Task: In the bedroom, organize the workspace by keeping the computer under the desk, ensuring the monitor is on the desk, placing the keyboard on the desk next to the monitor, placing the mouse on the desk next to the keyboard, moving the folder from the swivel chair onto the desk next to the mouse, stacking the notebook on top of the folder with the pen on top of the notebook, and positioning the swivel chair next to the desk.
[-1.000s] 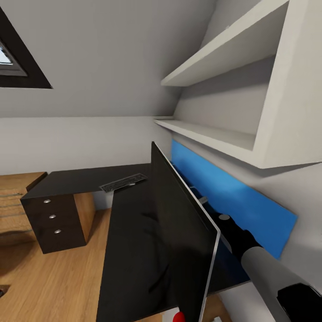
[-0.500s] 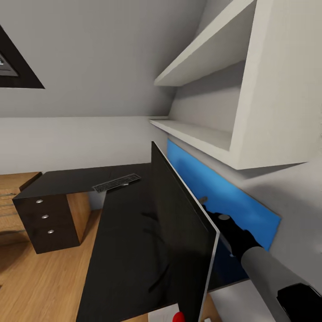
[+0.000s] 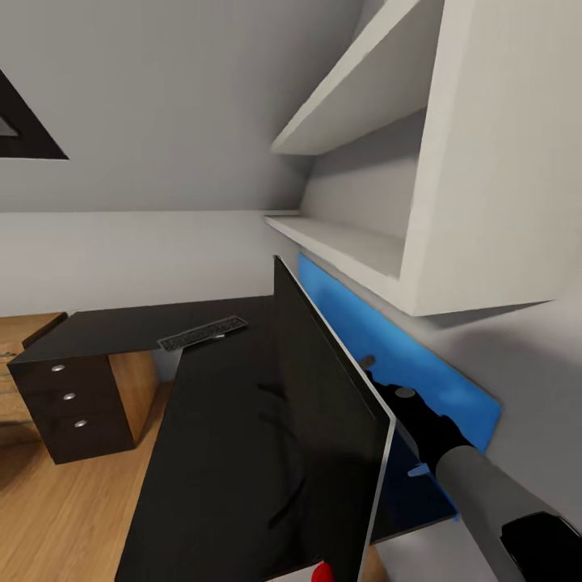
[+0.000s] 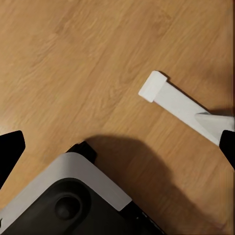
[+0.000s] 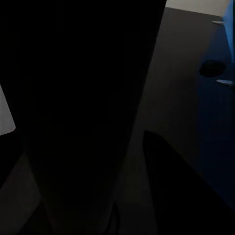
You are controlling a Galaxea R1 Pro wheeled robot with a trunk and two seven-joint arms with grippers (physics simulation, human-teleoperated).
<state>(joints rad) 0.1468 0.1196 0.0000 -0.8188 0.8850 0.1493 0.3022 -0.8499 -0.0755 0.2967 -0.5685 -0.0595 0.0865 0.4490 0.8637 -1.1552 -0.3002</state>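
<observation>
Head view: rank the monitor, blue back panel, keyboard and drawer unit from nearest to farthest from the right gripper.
1. monitor, directly in front of the right gripper.
2. blue back panel, just behind it.
3. keyboard, far across the desk.
4. drawer unit, beyond, under the desk's far end.

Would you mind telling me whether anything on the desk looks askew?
Yes: the monitor is held edge-on above the desk, leaning rather than standing, with the right claw behind it. The keyboard lies flat at the far corner, slightly angled.
</observation>
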